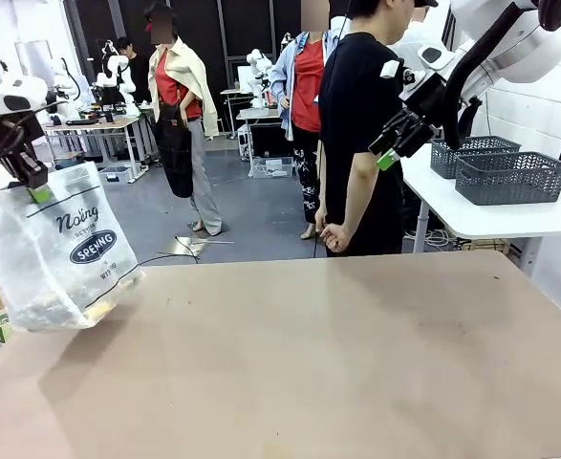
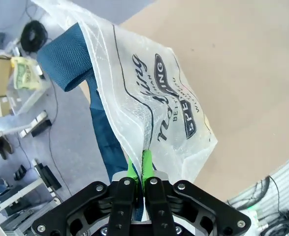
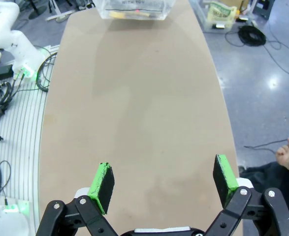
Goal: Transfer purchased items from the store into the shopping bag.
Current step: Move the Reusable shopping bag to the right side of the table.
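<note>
At the table's (image 1: 356, 363) left edge, left gripper (image 2: 139, 169) pinches the shopping bag (image 1: 55, 249).

You're looking across a wide tan tabletop (image 1: 337, 363) into a workshop with a glossy grey floor (image 1: 251, 215). On your right, a white side table (image 1: 509, 218) carries two dark grey lattice baskets (image 1: 509, 178). Far left stands a pale wooden workbench (image 1: 103, 124). Black cables (image 3: 257, 34) coil on the floor, and a person in black (image 1: 361, 143) stands at the far edge.
</note>
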Controlling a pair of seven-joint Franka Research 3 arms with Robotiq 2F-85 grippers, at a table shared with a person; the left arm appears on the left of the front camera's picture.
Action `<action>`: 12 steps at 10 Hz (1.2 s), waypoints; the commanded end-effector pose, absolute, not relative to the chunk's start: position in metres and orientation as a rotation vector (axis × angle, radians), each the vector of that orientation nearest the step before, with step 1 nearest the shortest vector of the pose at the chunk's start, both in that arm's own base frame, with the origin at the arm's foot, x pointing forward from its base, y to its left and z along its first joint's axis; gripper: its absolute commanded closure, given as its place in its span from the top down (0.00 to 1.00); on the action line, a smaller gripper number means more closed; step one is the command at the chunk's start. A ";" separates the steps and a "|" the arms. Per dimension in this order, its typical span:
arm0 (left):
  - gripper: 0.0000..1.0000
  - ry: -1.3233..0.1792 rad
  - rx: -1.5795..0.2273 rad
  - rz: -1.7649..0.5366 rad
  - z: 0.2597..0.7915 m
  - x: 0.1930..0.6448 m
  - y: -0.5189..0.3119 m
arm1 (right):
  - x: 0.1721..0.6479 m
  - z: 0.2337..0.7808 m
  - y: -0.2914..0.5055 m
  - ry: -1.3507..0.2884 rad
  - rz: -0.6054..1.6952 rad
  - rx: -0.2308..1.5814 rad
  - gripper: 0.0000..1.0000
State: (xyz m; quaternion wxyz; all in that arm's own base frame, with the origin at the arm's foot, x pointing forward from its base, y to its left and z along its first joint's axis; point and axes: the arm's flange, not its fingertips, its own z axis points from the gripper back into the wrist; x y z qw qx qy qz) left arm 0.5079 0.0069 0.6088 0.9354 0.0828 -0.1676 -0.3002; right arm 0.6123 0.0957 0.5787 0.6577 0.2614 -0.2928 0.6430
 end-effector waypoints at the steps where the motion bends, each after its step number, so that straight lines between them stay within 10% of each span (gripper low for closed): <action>1: 0.00 -0.449 0.158 -0.643 0.599 0.511 0.019 | 0.612 0.578 0.096 -0.661 1.457 0.586 1.00; 12: 0.00 -0.367 0.186 -0.613 0.554 0.515 0.034 | 0.612 0.578 0.096 -0.661 1.457 0.586 1.00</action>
